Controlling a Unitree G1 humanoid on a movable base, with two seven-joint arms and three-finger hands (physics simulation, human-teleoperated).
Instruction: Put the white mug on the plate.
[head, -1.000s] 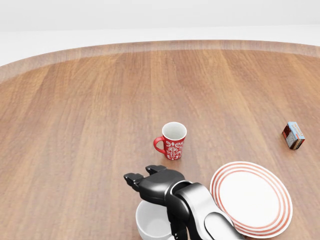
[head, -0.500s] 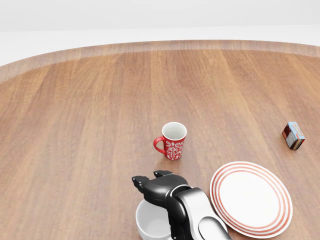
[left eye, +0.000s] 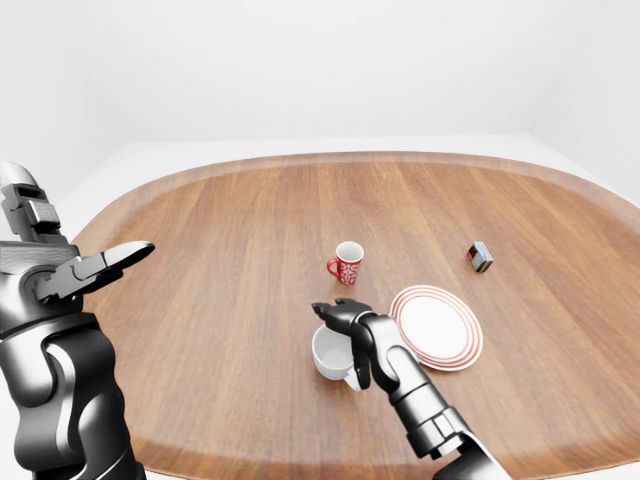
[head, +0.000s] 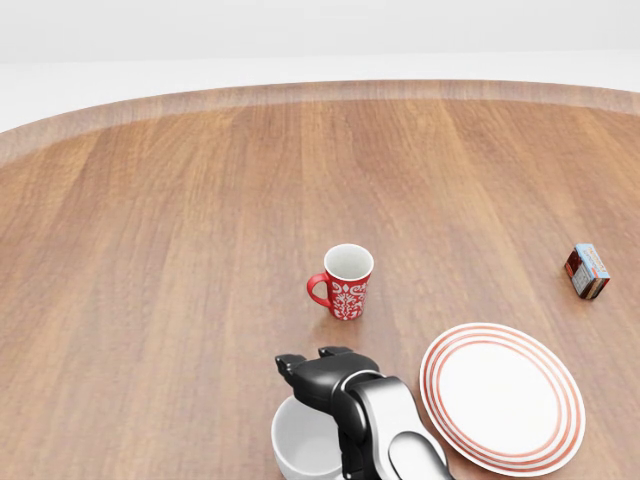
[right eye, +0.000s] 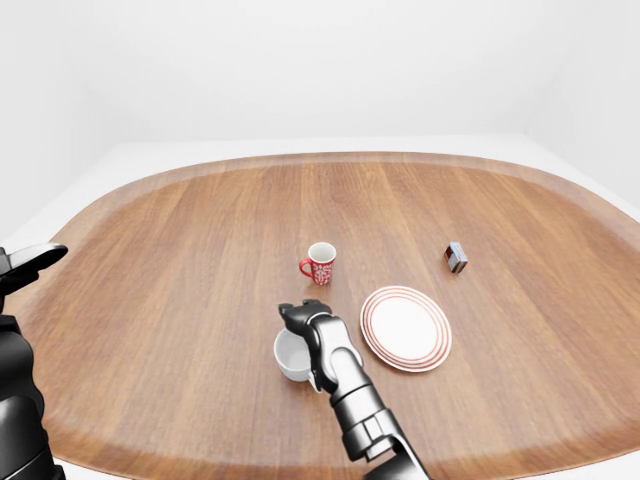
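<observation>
Standing upright, white mug, mouth up.

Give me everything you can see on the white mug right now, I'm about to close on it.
The white mug is plain glossy white, ceramic by the look, standing upright on the wooden table with its empty mouth facing up. It sits to the left of the red-ringed plate in the left-eye view, apart from it, and below the red patterned mug. The right hand is over its upper right rim, fingers spread and not closed round it. Its handle shows below the hand, pointing to the lower right, toward the near edge of the table.
</observation>
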